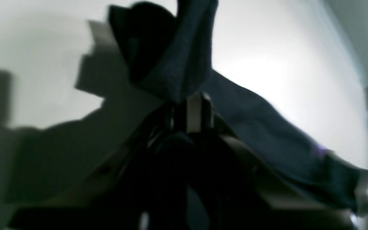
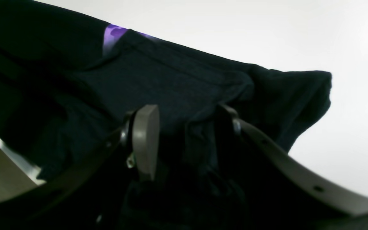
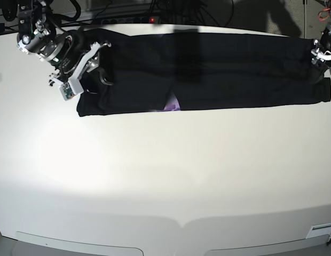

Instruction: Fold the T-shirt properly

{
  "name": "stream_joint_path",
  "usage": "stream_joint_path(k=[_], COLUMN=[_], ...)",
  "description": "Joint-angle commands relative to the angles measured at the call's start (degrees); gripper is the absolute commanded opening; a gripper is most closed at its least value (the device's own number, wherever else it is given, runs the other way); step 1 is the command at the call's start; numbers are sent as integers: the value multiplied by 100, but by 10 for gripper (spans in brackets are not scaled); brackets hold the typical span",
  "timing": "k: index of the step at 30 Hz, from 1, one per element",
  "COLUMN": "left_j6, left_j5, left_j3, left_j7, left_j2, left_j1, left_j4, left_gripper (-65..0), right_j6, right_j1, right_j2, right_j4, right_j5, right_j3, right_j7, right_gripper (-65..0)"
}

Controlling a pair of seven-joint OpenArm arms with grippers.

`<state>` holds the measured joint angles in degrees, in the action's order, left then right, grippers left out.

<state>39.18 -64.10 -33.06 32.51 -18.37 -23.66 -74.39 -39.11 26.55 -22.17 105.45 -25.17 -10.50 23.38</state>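
The black T-shirt (image 3: pixel 208 69) lies as a long folded strip across the far side of the white table (image 3: pixel 155 176), and a bit of purple print (image 3: pixel 175 105) peeks out at its near edge. My left gripper (image 3: pixel 319 56) is at the strip's right end. In the left wrist view, this left gripper (image 1: pixel 196 105) is shut on a bunch of the T-shirt (image 1: pixel 177 57) and lifts it off the table. My right gripper (image 3: pixel 101 66) is at the strip's left end. In the right wrist view, the right gripper (image 2: pixel 185 134) has its fingers apart, with T-shirt (image 2: pixel 171 80) cloth lying between them.
Cables and a power strip (image 3: pixel 149 18) run behind the table's far edge. The wide near half of the table is bare white surface. The table's front edge (image 3: pixel 171 221) curves across the bottom of the base view.
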Motion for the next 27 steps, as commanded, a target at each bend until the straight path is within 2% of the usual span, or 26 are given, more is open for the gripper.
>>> stream_joint_path(k=[1, 3, 5, 11, 14, 16, 23, 27], left_j6=[82, 82, 82, 82, 82, 82, 82, 82], left_j5=[-411, -942, -1158, -782, -640, -645, -638, -638], left_j3=[-33, -26, -22, -15, 92, 328, 1506, 1746], left_j7=[201, 817, 1180, 1429, 1480, 1449, 1226, 1235], left_j2=[39, 339, 734, 2105, 2583, 2691, 2691, 2691], left_j1=[-20, -15, -15, -11, 2, 2, 35, 177], left_j4=[-175, -345, -520, -1003, -1119, -1165, -1231, -1357], left_gripper=[-650, -650, -650, -650, -650, -650, -650, -650], right_j6=[-46, -46, -46, -46, -44, -46, -46, -46], right_j1=[-17, -17, -17, -17, -17, -20, -20, -17], right_j2=[-42, -31, -33, -33, -33, -35, -35, -35], right_j4=[96, 96, 96, 96, 96, 96, 96, 96], right_j5=[-52, -52, -52, -48, -50, -50, -33, -28], right_j3=[-28, -28, -28, -28, -28, -28, -28, -28], right_j7=[-160, -184, -201, -199, -221, -223, -223, -188], right_gripper=[-366, -366, -366, -366, -366, -366, -366, -366])
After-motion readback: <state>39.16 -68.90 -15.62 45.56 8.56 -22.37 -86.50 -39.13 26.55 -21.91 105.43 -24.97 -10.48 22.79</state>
